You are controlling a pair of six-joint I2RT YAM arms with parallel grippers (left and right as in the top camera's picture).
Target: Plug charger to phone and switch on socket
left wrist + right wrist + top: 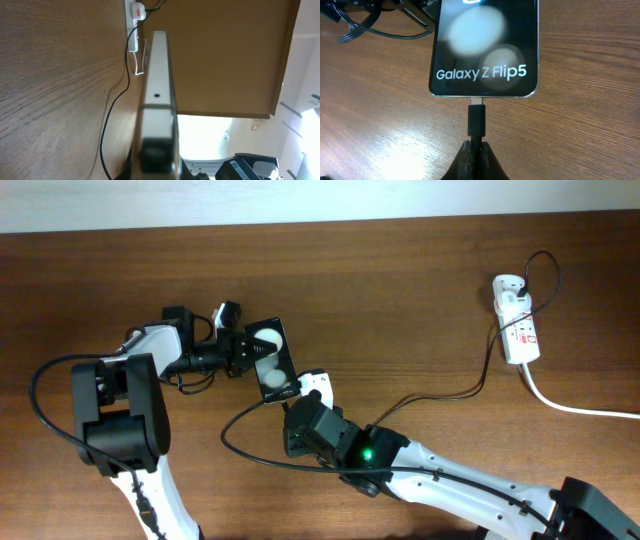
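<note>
Two risks face us: our right fingers [465,162] pinch the charger [476,120], its metal tip showing at the phone [270,360] above the worktop [420,300], so a skewed push could jam it. Our left fingers [240,352], clenched on the phone, might slip. The socket [517,320] lies well apart.

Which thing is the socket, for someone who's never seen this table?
Go to the far right end of the wooden table. The socket is the white elongated strip with small red marks. Unlike the thin black charger leaving it, it trails a thick white cord.
</note>
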